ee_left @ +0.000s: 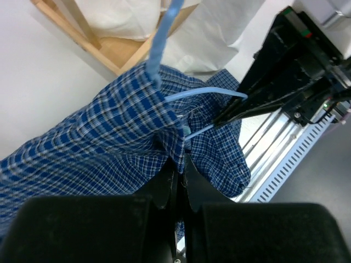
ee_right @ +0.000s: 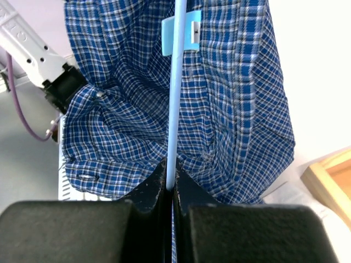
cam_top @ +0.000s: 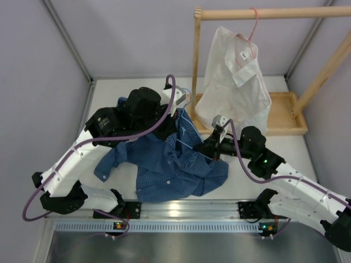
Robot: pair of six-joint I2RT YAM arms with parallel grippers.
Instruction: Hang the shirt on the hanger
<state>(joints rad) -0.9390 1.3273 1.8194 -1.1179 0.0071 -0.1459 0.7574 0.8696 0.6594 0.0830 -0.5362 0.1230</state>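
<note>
Item 1, shirt [cam_top: 170, 167]: blue check, lying crumpled at the middle of the worktop [cam_top: 307, 153]. Its far part was lifted towards the left end effector [ee_left: 176, 160]. Its near hem lay close to the metal rail [cam_top: 181, 209] along the front edge, and one sleeve was spread to the left.

Item 2, hanger [ee_right: 174, 104]: thin light blue wire, partly inside the raised cloth. One straight run led down into the right end effector [ee_right: 170, 167].

Item 3, left end effector: we saw its jaws pressed together on a fold of the shirt, just beside the wire.

Item 4, right end effector: jaws closed tight on the hanger wire, with the shirt draped on either side of it.

Item 5, wooden rack [cam_top: 196, 66]: it stood at the far right, its base tray close behind the shirt. A white shirt [cam_top: 230, 87] hung from it on a pink hanger [cam_top: 254, 24].

Room: we noted bare worktop at the right, beside and under the right arm, and a narrower strip at the far left along the wall. The two end effectors were near each other over the shirt.
</note>
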